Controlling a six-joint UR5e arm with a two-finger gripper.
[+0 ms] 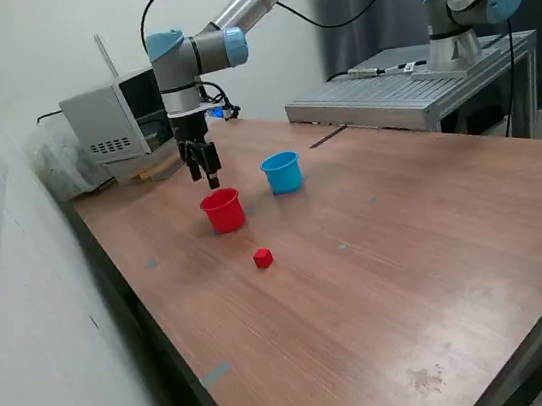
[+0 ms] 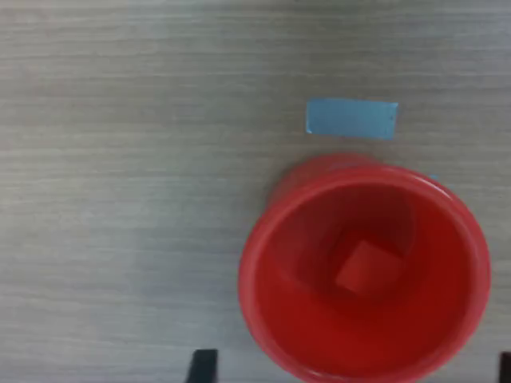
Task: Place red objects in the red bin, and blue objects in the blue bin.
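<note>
The red bin is a small red cup standing on the wooden table. The wrist view looks down into it and shows one red cube lying on its bottom. A second red cube lies on the table in front of the cup. The blue bin, a light blue cup, stands to the exterior view's right of the red cup. The blue cubes are not visible. My gripper hangs just above the red cup, open and empty. Its fingertips show wide apart at the wrist picture's edge.
A white boxy device and a plastic bag stand at the table's far corner. A grey metal platform carries the arm's base at the back right. A blue tape patch is stuck beside the red cup. The table's left edge runs close to a wall.
</note>
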